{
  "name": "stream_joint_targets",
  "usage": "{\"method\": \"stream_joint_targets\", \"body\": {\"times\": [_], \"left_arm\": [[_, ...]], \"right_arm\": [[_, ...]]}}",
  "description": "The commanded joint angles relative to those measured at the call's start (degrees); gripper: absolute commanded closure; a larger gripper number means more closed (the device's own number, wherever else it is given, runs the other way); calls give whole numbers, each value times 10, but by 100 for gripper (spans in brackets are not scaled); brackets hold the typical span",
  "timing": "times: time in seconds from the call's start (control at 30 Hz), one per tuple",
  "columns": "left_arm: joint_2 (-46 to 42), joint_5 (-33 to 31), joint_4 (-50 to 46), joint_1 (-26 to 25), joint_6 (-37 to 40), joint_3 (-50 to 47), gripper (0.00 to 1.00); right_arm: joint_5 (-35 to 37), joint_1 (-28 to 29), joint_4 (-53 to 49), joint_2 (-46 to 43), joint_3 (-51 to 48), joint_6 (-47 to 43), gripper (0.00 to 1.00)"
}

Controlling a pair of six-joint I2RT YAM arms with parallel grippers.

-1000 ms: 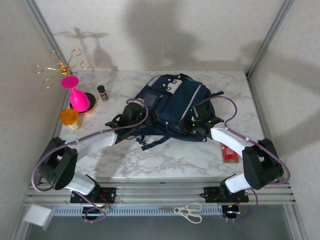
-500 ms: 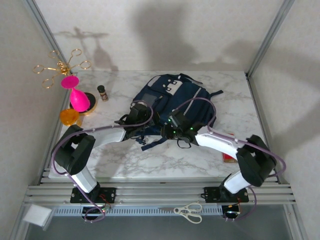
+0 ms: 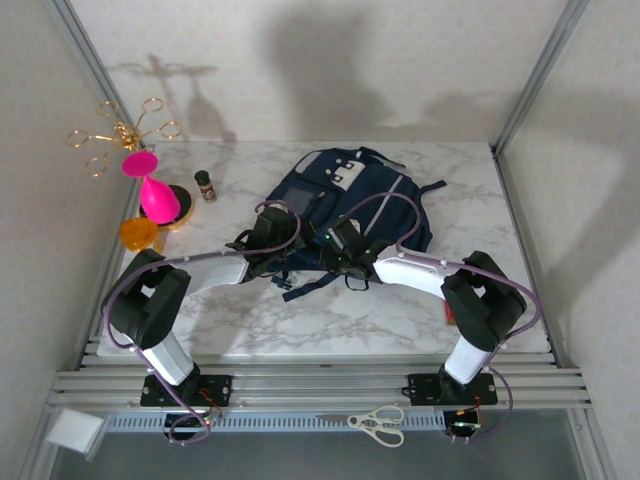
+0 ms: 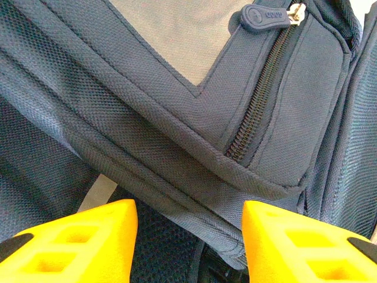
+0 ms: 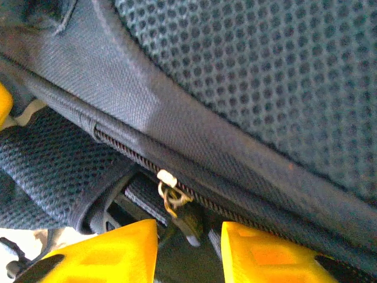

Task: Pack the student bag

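1 bag (image 3: 372,195) lies flat mid-table (image 3: 400,315), centre of the top view, w/ 2 grippers at its near edge. Left gripper (image 4: 188,219): fingers wide apart, straddling a fabric fold (image 4: 177,159), prob. to steady it. Right gripper (image 5: 188,234): jaws narrower, apart, 1 zip pull (image 5: 170,192) just above the gap, not pinched; likely lining up to unzip.
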Motion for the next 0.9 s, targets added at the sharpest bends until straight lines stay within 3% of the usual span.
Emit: {"method": "stream_joint_targets", "body": {"times": [0.0,0.27,0.57,0.7,0.87], "left_arm": [[14,3,27,6,-11,-6,51],[20,-4,22,7,-15,-8,51],[14,-11,21,7,-49,-2,51],[19,-84,18,9,-50,2,52],[52,-95,18,28,-40,39,55]], "right_arm": [[2,-5,72,13,-8,-16,68],[17,-15,117,14,-34,-37,76],[27,-14,97,-44,-40,-97,99],[22,-15,32,-64,-20,-116,100],[18,-14,-68,-95,-19,-114,100]]}}
